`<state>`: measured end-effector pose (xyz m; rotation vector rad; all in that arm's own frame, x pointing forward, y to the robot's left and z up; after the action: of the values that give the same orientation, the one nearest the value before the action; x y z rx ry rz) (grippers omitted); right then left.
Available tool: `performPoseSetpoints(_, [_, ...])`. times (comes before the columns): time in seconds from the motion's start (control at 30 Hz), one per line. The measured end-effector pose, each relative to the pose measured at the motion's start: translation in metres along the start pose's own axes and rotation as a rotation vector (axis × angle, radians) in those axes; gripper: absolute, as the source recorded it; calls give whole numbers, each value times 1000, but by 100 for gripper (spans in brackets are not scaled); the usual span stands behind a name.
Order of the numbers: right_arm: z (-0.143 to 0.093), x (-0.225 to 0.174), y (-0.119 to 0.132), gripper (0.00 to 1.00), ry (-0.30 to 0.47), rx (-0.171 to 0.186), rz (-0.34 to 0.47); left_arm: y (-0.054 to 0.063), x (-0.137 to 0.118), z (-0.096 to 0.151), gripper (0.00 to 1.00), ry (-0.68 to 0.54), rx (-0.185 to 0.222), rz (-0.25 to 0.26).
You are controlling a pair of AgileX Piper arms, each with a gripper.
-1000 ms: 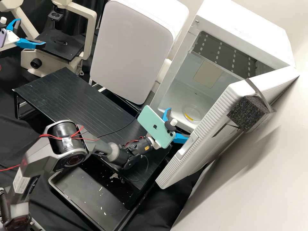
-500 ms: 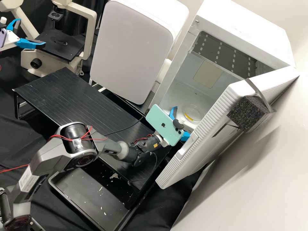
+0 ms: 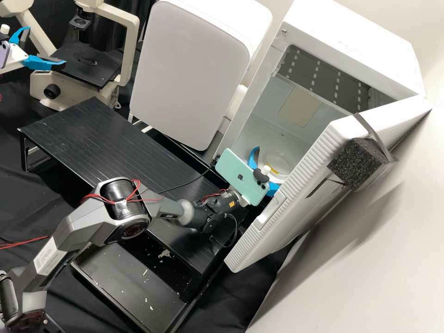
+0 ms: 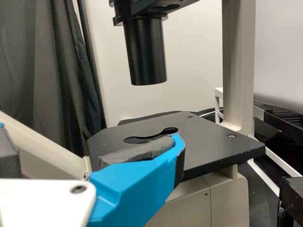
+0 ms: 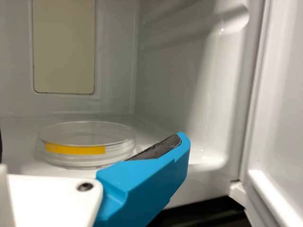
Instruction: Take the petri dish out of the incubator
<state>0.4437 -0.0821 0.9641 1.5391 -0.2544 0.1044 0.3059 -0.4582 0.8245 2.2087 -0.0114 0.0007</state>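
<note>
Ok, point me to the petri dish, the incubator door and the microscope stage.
Petri dish [image 5: 87, 150]: right wrist view, on its yellow strip.
Incubator door [image 3: 305, 171]: high view, on its ribbed edge.
Microscope stage [image 4: 208, 139]: left wrist view, on its black top.

A plain off-white wall [image 3: 365, 259] carries soft shadows; rumpled black cloth [image 3: 23, 199] lies beside a low black grooved table [image 3: 101, 134]; a dark fabric curtain [image 4: 42, 61] hangs.

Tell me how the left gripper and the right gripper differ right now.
The left gripper is by the microscope stage; the right gripper is at the front of the open incubator, near the petri dish.
The left gripper has a purple phone mounted behind it, the right gripper a mint green phone.
Both are blue-fingered and open.
</note>
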Motion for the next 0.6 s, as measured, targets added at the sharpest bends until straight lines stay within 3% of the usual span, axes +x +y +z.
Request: performPoseSetpoints(0.6, [-4,5,-1,100,15,-11,-58,0,0,0,100,0,0,0])
